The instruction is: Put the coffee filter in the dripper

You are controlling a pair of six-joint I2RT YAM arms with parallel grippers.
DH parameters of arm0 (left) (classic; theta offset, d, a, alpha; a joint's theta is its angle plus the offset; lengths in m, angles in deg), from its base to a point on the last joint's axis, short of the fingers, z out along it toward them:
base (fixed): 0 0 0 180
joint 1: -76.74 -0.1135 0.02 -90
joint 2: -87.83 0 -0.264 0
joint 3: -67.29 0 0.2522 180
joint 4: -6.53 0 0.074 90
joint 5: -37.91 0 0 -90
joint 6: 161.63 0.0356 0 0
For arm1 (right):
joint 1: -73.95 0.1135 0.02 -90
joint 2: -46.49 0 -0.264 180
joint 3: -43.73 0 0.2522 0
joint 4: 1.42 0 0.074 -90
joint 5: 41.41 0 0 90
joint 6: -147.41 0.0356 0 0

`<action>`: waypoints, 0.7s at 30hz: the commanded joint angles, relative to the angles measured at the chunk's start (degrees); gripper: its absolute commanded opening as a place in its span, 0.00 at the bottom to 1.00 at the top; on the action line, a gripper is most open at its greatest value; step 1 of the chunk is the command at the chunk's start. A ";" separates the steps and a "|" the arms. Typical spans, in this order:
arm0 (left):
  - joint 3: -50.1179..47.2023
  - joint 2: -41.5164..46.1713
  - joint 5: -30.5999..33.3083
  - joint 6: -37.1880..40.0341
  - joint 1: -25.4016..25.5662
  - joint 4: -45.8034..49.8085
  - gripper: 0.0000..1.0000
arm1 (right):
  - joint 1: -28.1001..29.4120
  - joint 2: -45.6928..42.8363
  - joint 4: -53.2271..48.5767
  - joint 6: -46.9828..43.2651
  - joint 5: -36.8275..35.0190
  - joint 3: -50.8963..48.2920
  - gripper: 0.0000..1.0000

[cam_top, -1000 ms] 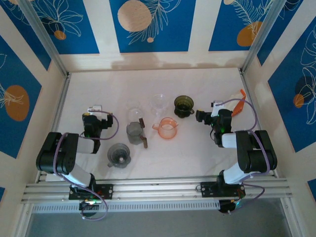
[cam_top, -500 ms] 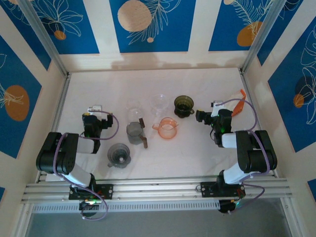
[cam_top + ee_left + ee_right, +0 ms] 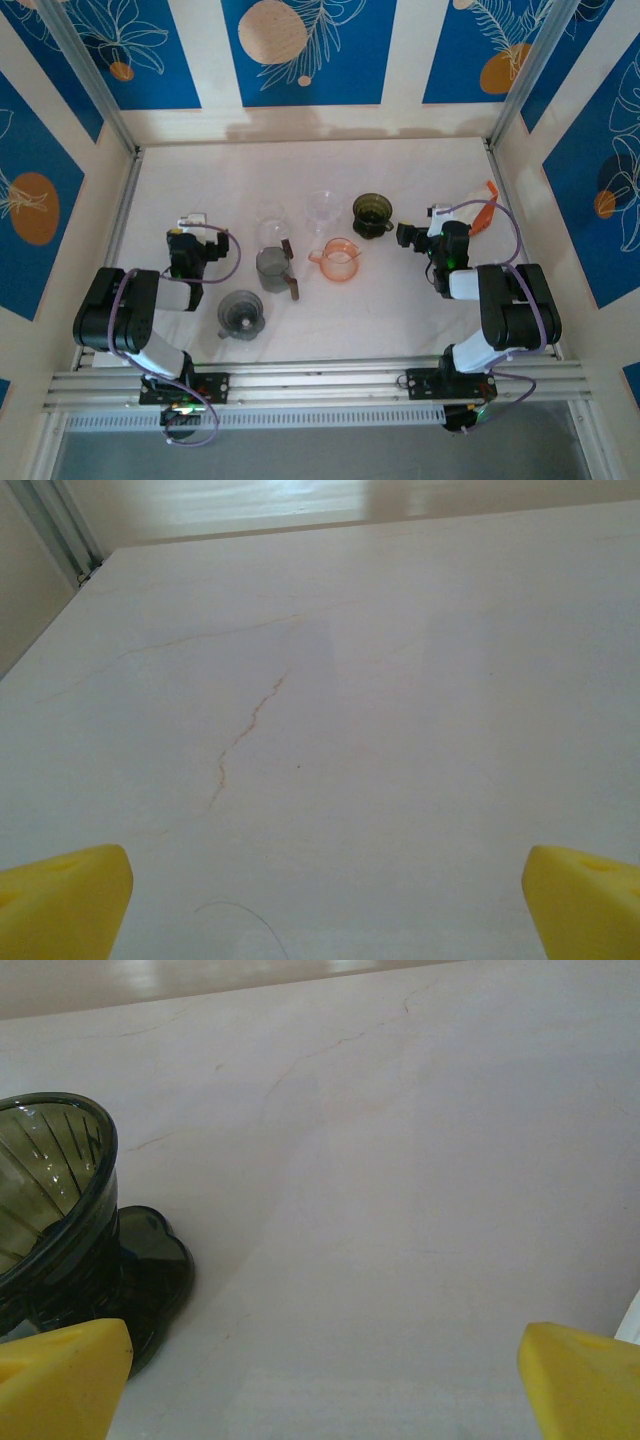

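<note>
Stock on the table [image 3: 400, 305], as I read it from my station.

**Vessels:** six in all, grouped mid-table between the two arms.
- One dark green dripper [image 3: 372, 214], at the back right of the group.
- One orange translucent vessel [image 3: 340, 260], just in front and left of the dripper.
- Two clear glass vessels. One [image 3: 322, 205] is beside the green dripper on its left. The other [image 3: 272, 227] is further left.
- Two grey vessels. One [image 3: 271, 268] has a brown bar [image 3: 291, 272] against its right side. The other [image 3: 241, 313] is nearest the arm bases.

**Contents:** the right wrist camera shows bare ribbed wall inside the green dripper's bowl. From above, the other five are too small for me to tell what they hold.

**Orientation:** the green dripper stands upright on its foot, with its long axis vertical and its mouth up.

**Coffee filter:** I cannot tell which item it is.
- A white sliver [image 3: 632, 1318] sits at the right edge of the right wrist view.
- An orange-and-white item [image 3: 485, 212] lies by the right wall. I cannot identify it.

**Grippers:** two.
- The left gripper [image 3: 322, 905] has its jaws spread wide over bare table, with nothing between them.
- The right gripper [image 3: 320, 1380] also has its jaws spread wide and holds nothing. The green dripper is just beside its left fingertip [image 3: 60, 1375].
</note>
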 commanded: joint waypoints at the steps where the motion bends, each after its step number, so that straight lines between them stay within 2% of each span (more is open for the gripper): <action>1: 1.31 -0.39 -1.09 1.11 0.32 -0.04 1.00 | -0.43 -0.32 0.50 -0.91 1.06 0.88 0.99; 6: 1.10 -0.22 -1.18 1.11 0.36 -0.36 1.00 | -2.14 -0.90 -0.74 -0.64 6.41 1.35 0.99; 9: 1.01 1.77 -0.93 0.97 0.35 0.91 1.00 | -0.78 -3.42 -11.85 -1.24 3.91 6.31 0.99; 13: 2.75 6.15 -0.92 1.14 0.37 7.98 1.00 | -0.20 -3.27 -27.01 0.25 2.61 14.54 0.99; 18: 4.19 13.05 3.81 -0.32 0.38 15.44 1.00 | 3.12 -6.58 -31.96 2.08 -3.16 15.87 0.99; 21: 3.91 19.39 7.38 -4.07 0.44 15.06 1.00 | 5.73 -10.16 -32.21 3.06 -7.67 15.49 0.99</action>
